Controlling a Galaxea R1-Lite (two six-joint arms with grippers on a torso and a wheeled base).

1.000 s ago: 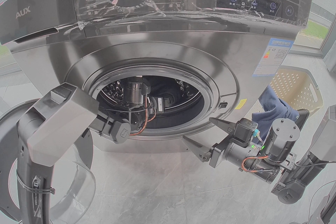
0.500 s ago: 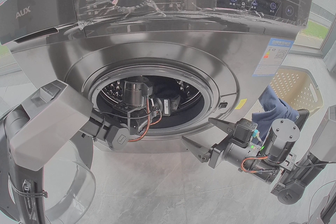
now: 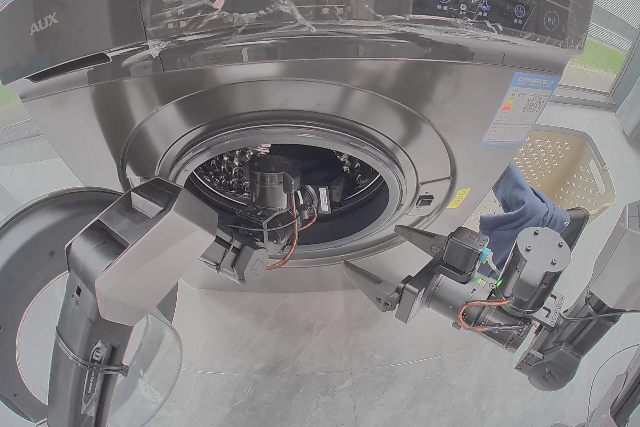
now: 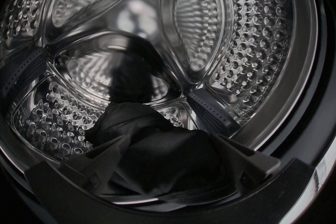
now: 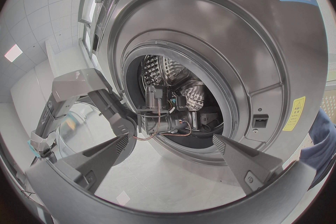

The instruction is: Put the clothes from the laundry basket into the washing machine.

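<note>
Gaping left claw (image 4: pixel 167 140) near black garment (image 4: pixel 140 119)

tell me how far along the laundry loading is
Done: a dark garment lies in the drum. In hand: nothing is gripped. The left tool is inside the drum, open on either side of that garment, and the right tool hangs open and empty before the washing machine. Left: a blue garment drapes over the laundry basket.

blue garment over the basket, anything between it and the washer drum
Yes: the left arm sits in the grey washing machine's round opening, its left gripper open at a black cloth in the drum. The glass door is swung aside.
</note>
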